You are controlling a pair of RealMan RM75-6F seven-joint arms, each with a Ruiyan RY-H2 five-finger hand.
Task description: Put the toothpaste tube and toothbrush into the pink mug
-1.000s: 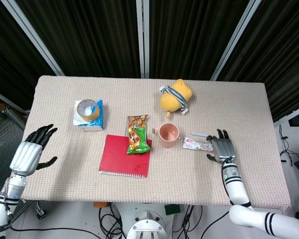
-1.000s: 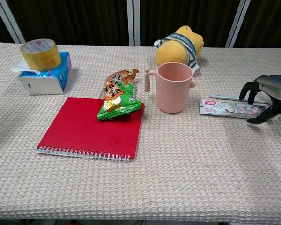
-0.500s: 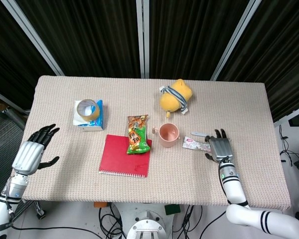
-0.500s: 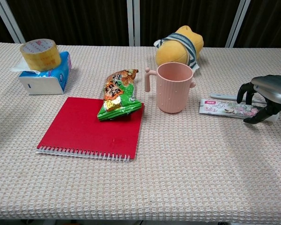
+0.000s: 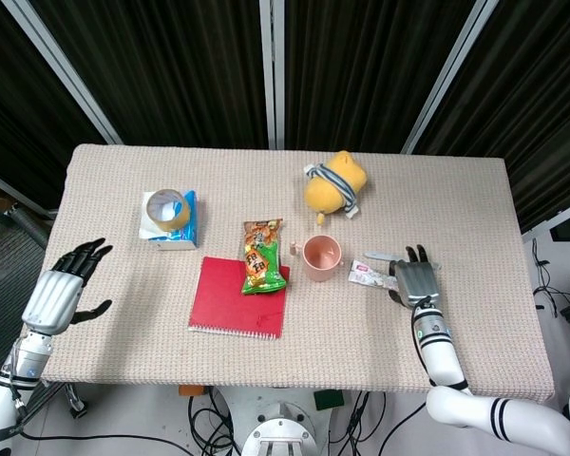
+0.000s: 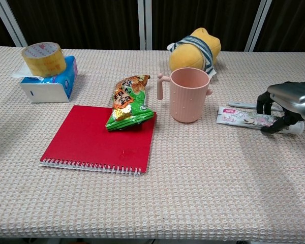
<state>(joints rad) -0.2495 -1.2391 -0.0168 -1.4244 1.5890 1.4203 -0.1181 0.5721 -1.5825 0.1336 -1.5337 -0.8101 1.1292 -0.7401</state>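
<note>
- Your right hand (image 6: 287, 104) has crept left over the toothpaste tube (image 6: 244, 117), fingers curled down and closing around it.
- Tube and toothbrush (image 6: 242, 105) lie right of the pink mug (image 6: 188, 95).
- Your left hand (image 5: 65, 288) stays wide open, lower left.

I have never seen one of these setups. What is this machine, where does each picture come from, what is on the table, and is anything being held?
This is a two-armed robot with finger hands, steered by a person. One picture looks down from its head, the other looks forward from its chest. The left hand hangs open off the table's left edge, holding nothing. The right hand is over the cap end of the toothpaste tube, fingers curled down around it; whether it grips yet is unclear. The toothbrush lies just behind the tube. Also on the table: the pink mug, a red notebook with a snack bag on its corner, a tape roll on a tissue box, and a yellow plush toy.
</note>
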